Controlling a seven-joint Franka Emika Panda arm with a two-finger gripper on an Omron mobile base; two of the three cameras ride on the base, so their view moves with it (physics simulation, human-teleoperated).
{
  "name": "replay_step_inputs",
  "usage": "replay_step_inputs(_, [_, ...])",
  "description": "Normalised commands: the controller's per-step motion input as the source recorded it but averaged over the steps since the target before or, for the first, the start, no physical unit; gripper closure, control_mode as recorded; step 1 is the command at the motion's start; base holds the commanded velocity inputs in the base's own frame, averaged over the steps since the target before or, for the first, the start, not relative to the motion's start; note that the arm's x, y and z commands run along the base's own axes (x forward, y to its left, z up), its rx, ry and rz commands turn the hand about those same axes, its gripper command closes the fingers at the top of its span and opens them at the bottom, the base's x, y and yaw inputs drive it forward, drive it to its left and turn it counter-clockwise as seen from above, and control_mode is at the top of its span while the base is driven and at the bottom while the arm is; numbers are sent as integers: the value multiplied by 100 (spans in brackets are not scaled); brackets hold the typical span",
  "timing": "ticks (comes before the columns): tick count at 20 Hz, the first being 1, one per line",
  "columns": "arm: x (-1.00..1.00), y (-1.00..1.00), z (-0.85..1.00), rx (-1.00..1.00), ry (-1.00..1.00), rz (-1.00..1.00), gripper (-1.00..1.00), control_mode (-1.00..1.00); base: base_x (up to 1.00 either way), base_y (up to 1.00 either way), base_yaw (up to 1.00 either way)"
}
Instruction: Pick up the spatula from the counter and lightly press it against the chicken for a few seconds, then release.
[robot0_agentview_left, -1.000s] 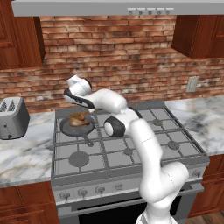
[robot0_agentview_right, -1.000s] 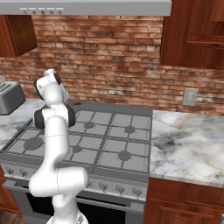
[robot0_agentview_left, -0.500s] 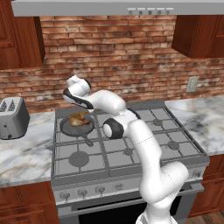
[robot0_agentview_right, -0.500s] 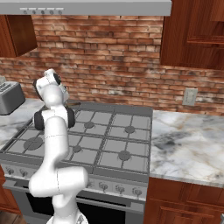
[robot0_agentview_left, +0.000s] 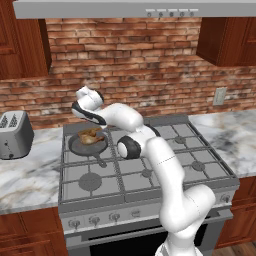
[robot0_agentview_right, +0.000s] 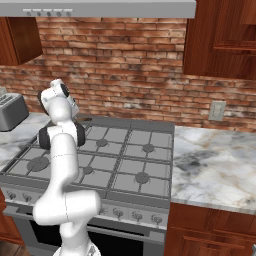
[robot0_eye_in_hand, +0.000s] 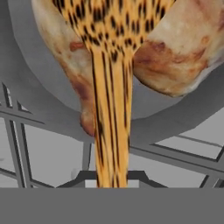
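Tool clenched on spatula, its blade against chicken, well inside pan rim

Rear-left burner taken: pan with chicken in it, brick wall close behind. Toaster sits on the bench left of the stove, apart from the pan. Remaining burners bare, so front and right approaches are open. Hood well overhead.
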Motion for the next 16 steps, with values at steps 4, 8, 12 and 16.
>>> replay_step_inputs(4, [-5, -1, -5, 0, 0, 0, 100, -100, 0, 0, 0])
replay_step_inputs(8, [-7, -5, -3, 0, 0, 0, 100, -100, 0, 0, 0])
replay_step_inputs(12, [-14, -13, -2, 0, 0, 0, 100, -100, 0, 0, 0])
replay_step_inputs(16, [-15, -11, -7, 0, 0, 0, 100, -100, 0, 0, 0])
